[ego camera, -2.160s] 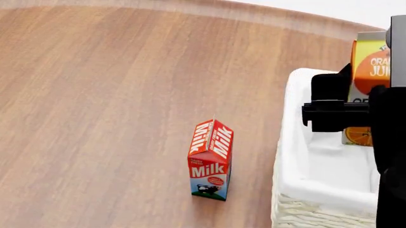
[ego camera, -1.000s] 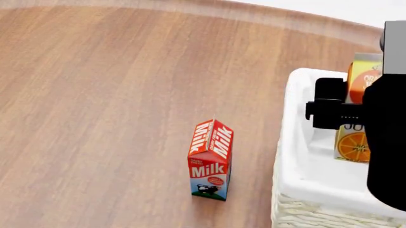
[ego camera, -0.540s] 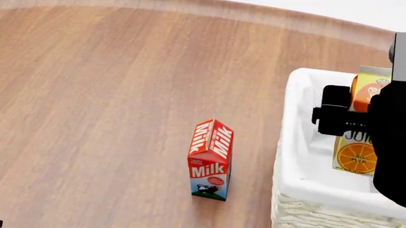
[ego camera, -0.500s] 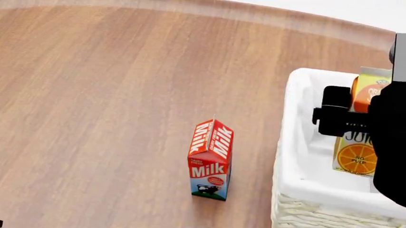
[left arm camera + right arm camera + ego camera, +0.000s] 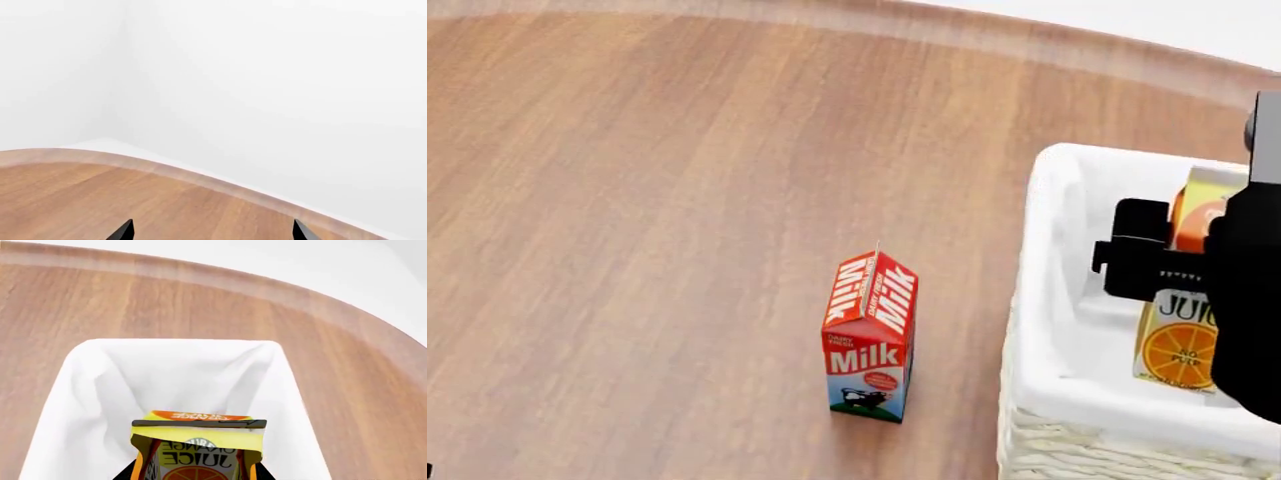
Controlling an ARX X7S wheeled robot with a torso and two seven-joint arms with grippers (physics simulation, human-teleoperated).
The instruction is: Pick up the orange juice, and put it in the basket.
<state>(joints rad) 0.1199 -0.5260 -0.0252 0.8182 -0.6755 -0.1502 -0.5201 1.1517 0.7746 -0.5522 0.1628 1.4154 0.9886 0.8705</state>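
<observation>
Clearly the right gripper [image 5: 1174, 268] is clamped on the orange juice [image 5: 1184, 335], its black fingers [image 5: 1130, 262] pressed to the upper sides of the carton; in the right wrist view the gripper [image 5: 193, 472] shows only as two dark finger edges flanking the orange juice [image 5: 197, 450] at the picture's edge. The carton hangs upright directly under the gripper, inside the basket [image 5: 1054, 300], with its lower part below the white cloth rim; whether its base touches the liner cannot be told. On the front, below the gripper, the head view shows "JUICE" in part and an orange-slice picture with "NO PULP" on it; in the right wrist view the lettering "ORANGE JUICE" reads upside down on the yellow gable and mirrored on the face beneath. The basket [image 5: 100, 390] surrounds the carton on all sides, its liner folded over woven wicker seen at the near wall.

Well apart from the right gripper, out on the wooden desk [image 5: 667, 200], a red-and-white carton [image 5: 869, 335] stands upright, marked "Milk" in white on its roof panels and front, with a small cow picture low down; it is near the basket's outer wall but not touching it.

The left gripper [image 5: 210, 232] shows two black fingertips [image 5: 123, 231] spread apart with nothing between them, above the desk [image 5: 133, 200] edge and a white wall.
</observation>
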